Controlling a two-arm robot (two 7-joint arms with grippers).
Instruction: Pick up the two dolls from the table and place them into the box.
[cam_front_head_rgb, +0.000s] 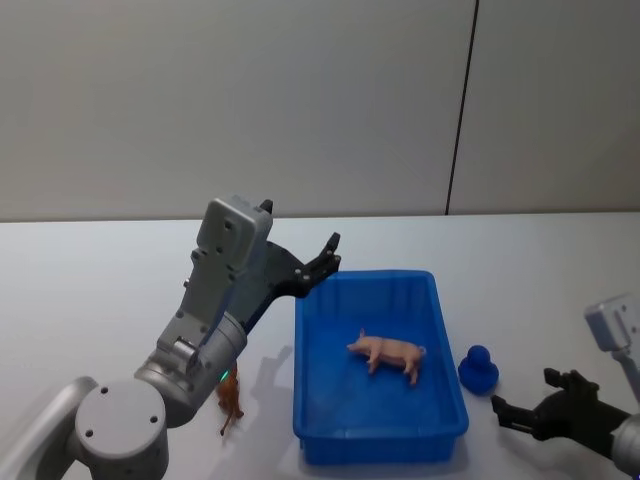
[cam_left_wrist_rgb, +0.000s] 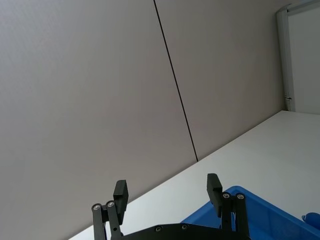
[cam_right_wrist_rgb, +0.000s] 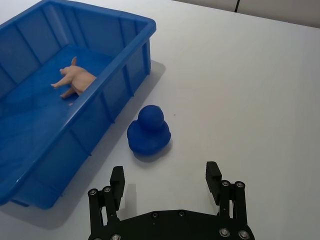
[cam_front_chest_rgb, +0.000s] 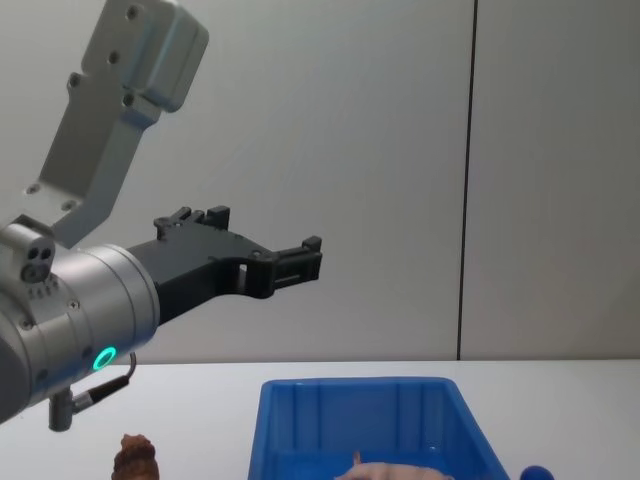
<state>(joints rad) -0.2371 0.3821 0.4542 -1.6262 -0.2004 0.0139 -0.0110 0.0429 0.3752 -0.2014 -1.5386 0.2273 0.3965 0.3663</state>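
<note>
The pink doll (cam_front_head_rgb: 388, 352) lies inside the box (cam_front_head_rgb: 380, 445), but two toys are still out on the table. The brown doll (cam_front_head_rgb: 231, 400) stands on the tabletop (cam_front_head_rgb: 90, 290) just beside the box's left wall, partly under the left arm. The left gripper (cam_front_head_rgb: 325, 258) hangs high over the box's far left corner, jaws released and empty, likely to keep clear of the rim. The right gripper (cam_front_head_rgb: 520, 410) sits low at the right near a blue duck (cam_front_head_rgb: 478, 368), jaws spread, empty. Open tabletop lies left of the brown doll, while a clear gap separates it from the box wall on its right.
</note>
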